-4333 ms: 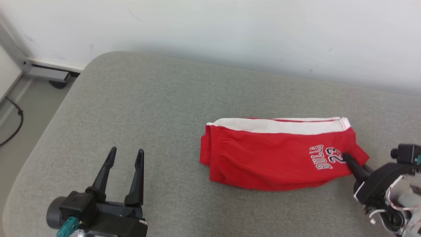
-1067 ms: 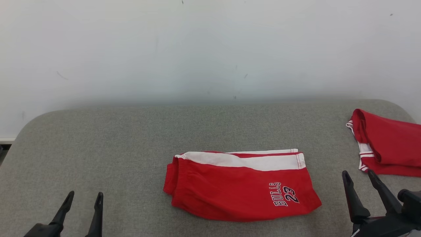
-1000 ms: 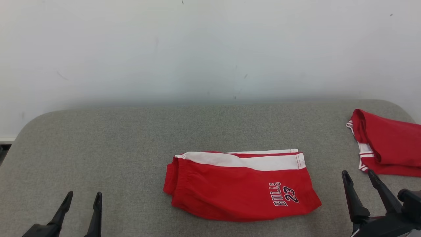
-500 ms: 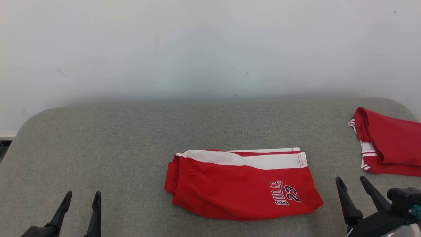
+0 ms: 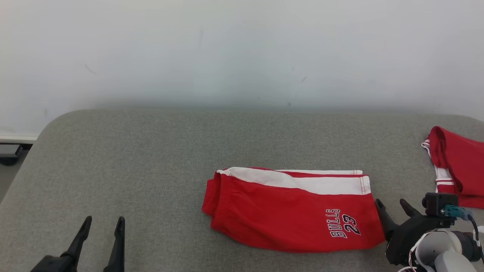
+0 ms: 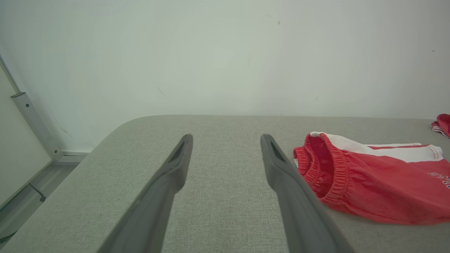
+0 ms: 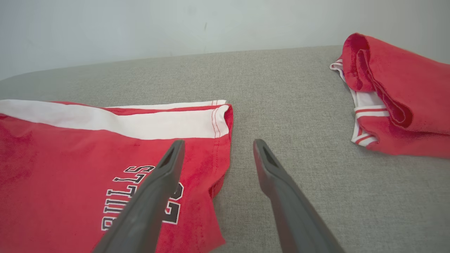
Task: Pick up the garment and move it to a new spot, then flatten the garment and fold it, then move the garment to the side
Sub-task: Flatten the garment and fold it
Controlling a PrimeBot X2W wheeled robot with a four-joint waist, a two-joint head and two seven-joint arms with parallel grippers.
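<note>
Grey padded surface (image 5: 151, 158): broad and flat, serving as the folding bed.

Red shorts (image 5: 291, 211): laid right of mid-surface, doubled over, white stripe toward the wall, elastic waistband facing the robot's left. Folding is judged unfinished; another fold appears to be left before the shift to the side.

Second red garment (image 5: 459, 166): bunched at the far right edge, well apart from the shorts, probably set aside.

Right gripper (image 5: 391, 203): jaws spread, nothing held, placed just beside the hem corner, seemingly for a grasp there.

Left gripper (image 5: 104, 219): jaws likewise spread and empty, parked well clear of the waistband.
</note>
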